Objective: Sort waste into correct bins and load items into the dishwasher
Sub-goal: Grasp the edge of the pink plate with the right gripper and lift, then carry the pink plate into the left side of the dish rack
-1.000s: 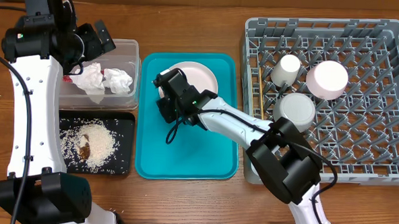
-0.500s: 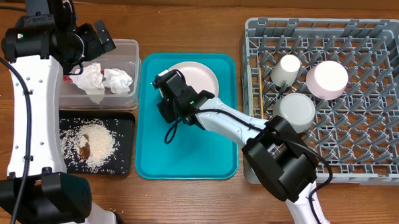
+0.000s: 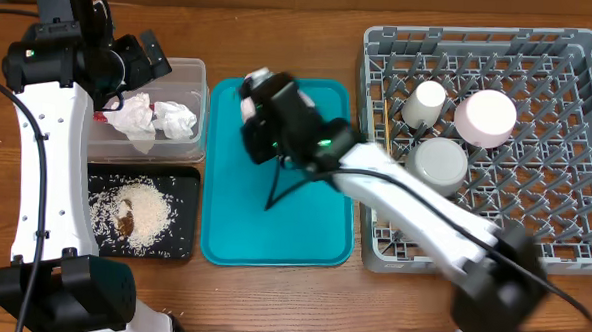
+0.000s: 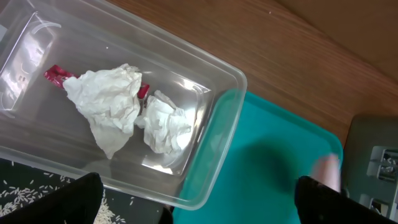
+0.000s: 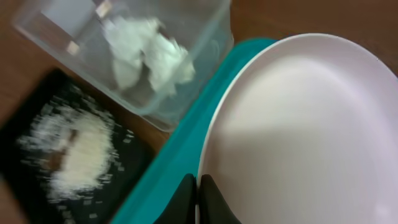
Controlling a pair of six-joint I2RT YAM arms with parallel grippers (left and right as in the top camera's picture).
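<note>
My right gripper (image 5: 198, 194) is shut on the rim of the round pale pink plate (image 5: 298, 130), held tilted above the teal tray. In the overhead view the right gripper (image 3: 259, 97) is motion-blurred and hides most of the plate. My left gripper (image 3: 145, 59) is open and empty above the clear tub (image 3: 195, 77); its fingers frame the left wrist view (image 4: 199, 208). The tub holds crumpled napkins (image 4: 112, 106) and a red-and-white wrapper (image 4: 56, 73). The black tray (image 3: 178, 243) holds rice (image 3: 146, 212) and a brown scrap (image 3: 126, 222).
The grey dish rack (image 3: 554, 227) at the right holds a cream cup (image 3: 428, 100), a pink bowl (image 3: 485, 116), a grey-white bowl (image 3: 437, 162) and chopsticks (image 3: 389, 140). The teal serving tray (image 3: 303, 236) lies between the bins and the rack.
My right arm has moved up with the plate, lifting it off the teal tray. The left arm has not moved.
</note>
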